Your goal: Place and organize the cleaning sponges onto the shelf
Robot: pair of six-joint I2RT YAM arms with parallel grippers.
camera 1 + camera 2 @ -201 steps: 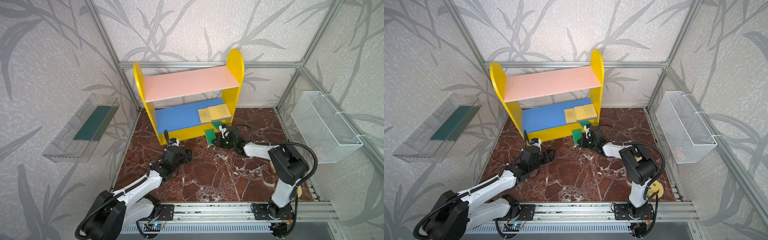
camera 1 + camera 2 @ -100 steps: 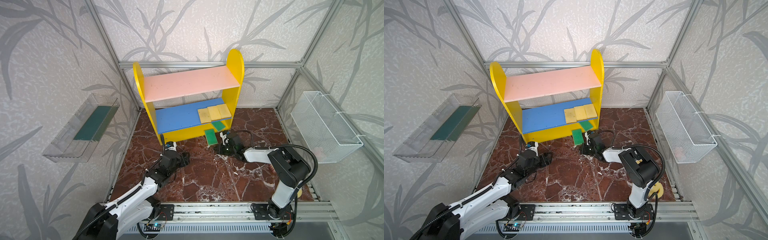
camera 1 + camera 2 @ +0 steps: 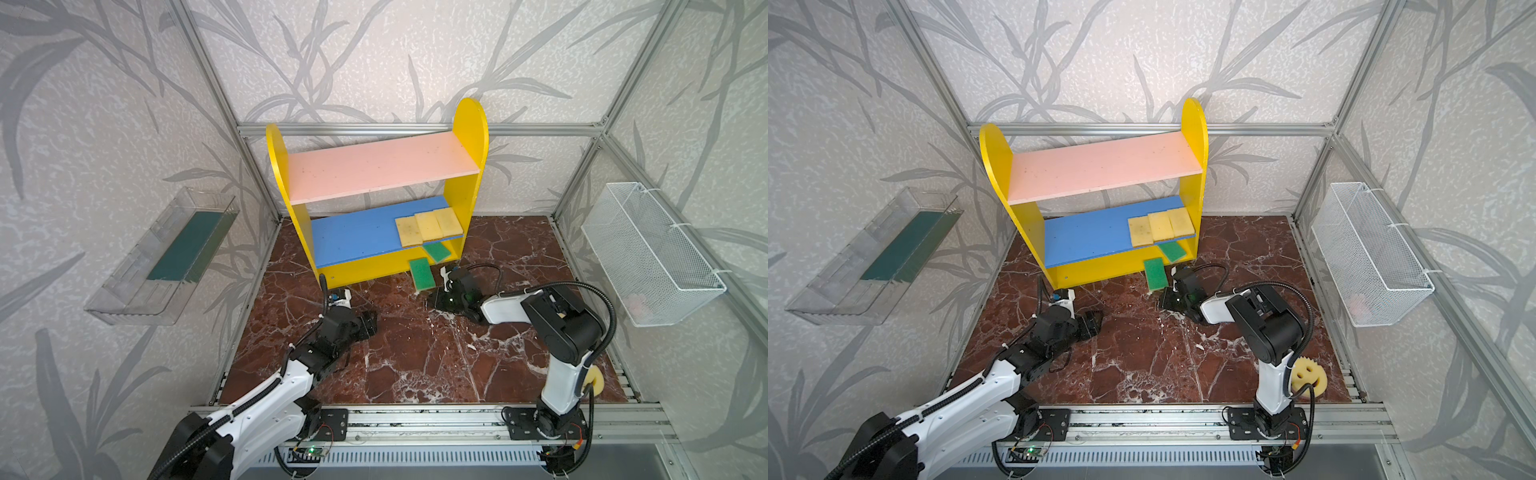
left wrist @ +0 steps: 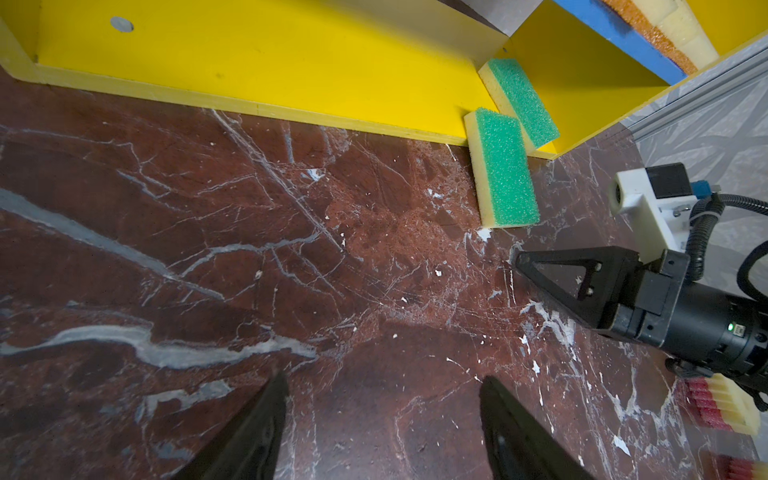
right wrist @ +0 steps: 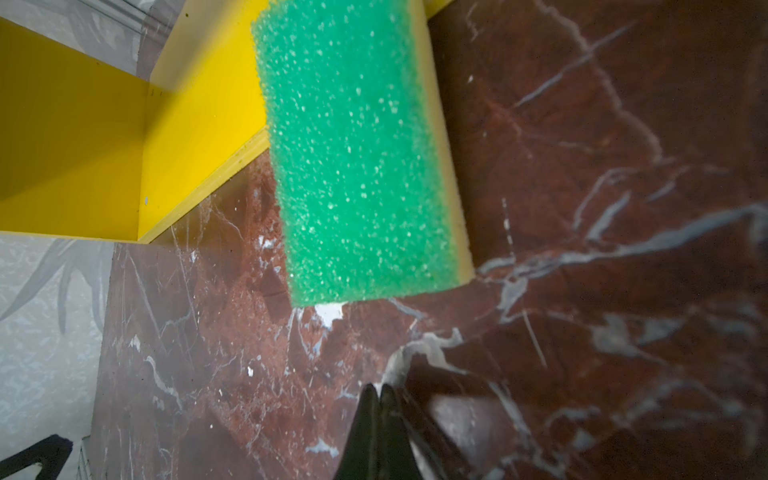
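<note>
Three pale yellow sponges [image 3: 428,225] lie side by side at the right end of the blue middle board of the shelf [image 3: 374,170]. One green-faced sponge [image 3: 436,251] lies on the yellow base below them. A second green-faced sponge [image 3: 422,274] lies green face up, with its far end at the base's front edge and the rest on the counter [image 3: 415,357]. The right end effector [image 3: 432,299] is clenched, with its fingers pressed together and empty. It sits low over the counter just short of that sponge, not touching it. The left end effector [image 3: 370,322] is released, with its fingers spread and nothing between them, in front of the shelf's left half. A round smiley sponge [image 3: 1308,376] lies by the right arm's base.
</note>
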